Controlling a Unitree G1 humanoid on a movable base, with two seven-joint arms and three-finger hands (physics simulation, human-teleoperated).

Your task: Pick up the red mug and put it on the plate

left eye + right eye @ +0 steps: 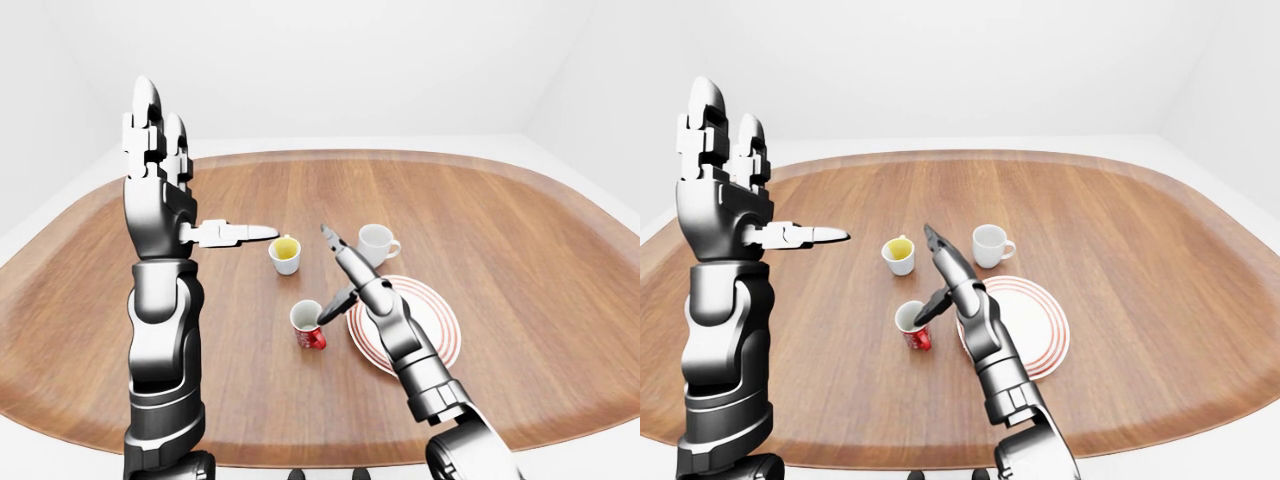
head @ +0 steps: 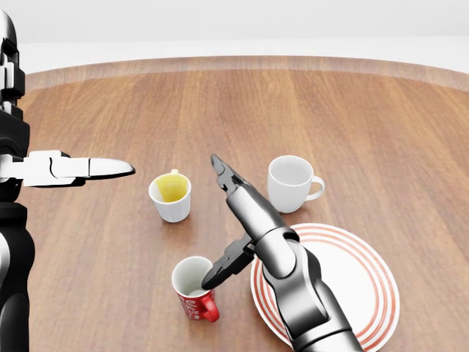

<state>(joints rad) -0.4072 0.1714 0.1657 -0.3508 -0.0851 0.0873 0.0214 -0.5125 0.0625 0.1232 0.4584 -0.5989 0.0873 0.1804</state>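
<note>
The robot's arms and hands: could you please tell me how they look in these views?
Both arms are glossy dark grey to black, built of rounded segments with ringed joints. The left hand and right hand have blocky, segmented fingers tapering to pointed tips, pale silver on the left hand's level finger and mostly dark grey on the right hand. No cables, markings or sleeves show.

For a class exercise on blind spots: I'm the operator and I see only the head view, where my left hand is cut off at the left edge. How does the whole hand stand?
Observer: The left hand is raised upright, with two fingers pointing straight up. The one finger you can see sticks out level towards the cup.
Operator: Is it holding anything?
Observer: No, it is open, and nothing is in it.
Operator: What shape is the table?
Observer: The table is a rounded oval. Its rim curves round beyond the plate on the right of the eye views.
</note>
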